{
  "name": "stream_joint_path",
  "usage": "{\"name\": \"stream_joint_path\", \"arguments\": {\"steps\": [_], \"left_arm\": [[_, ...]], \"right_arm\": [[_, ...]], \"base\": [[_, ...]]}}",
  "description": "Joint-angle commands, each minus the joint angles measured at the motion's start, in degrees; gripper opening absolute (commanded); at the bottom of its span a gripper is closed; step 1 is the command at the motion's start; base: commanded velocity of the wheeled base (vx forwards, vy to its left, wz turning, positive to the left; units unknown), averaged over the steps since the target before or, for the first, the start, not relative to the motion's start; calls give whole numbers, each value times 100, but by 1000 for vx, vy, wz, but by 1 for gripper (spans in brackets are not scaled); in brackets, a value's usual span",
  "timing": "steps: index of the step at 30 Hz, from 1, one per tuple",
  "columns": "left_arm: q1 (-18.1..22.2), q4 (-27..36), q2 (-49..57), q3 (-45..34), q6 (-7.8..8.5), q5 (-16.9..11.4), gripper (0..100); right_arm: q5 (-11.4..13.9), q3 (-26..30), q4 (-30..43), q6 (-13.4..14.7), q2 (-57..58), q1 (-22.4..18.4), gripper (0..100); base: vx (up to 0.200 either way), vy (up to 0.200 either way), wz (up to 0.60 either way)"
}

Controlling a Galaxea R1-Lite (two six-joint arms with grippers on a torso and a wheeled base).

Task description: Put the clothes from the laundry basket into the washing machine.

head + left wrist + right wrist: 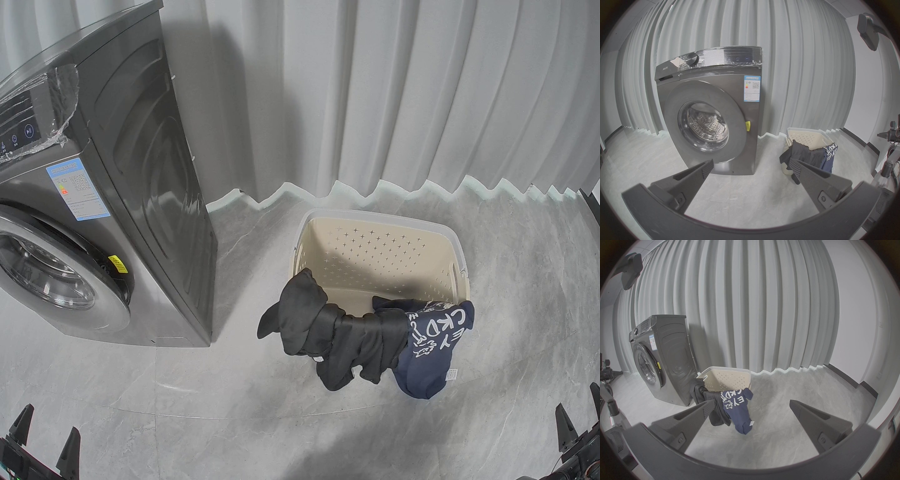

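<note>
While both arms hang low and well short of the laundry, I see the left gripper (49,431) over the grey marble-look floor (250,400) at my left, its jaws spread wide and holding nothing. The right gripper (578,406) sits low at my right, its jaws just as wide and bare. The cream perforated plastic laundry basket with a pale rim (381,219) stands on the floor just to the right of the dark grey front-loading washing machine (144,187), near the white pleated curtain (375,94). A black crumpled garment (350,337) is draped over the basket's near rim and left corner, most of it hanging down the outside. Touching it on the right, a navy blue T-shirt with white print (431,356) hangs over the same rim. From the left wrist I look between the open jaws at the machine's round glass door (704,125), which stands slightly ajar, the drum showing through it
</note>
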State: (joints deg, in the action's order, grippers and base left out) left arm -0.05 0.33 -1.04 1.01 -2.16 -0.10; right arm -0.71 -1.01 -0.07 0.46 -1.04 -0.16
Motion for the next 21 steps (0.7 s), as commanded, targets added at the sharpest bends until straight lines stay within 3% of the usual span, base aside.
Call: {"name": "stream_joint_path", "arguments": {"steps": [1, 21], "left_arm": [[5, 2, 42, -84, -4, 1, 100], [5, 2, 42, -84, -4, 1, 100]], "right_arm": [[0, 101, -1, -2, 68, -2, 100], [0, 101, -1, 6, 68, -2, 100]], "base": [[0, 200, 0], [0, 200, 0]]}}
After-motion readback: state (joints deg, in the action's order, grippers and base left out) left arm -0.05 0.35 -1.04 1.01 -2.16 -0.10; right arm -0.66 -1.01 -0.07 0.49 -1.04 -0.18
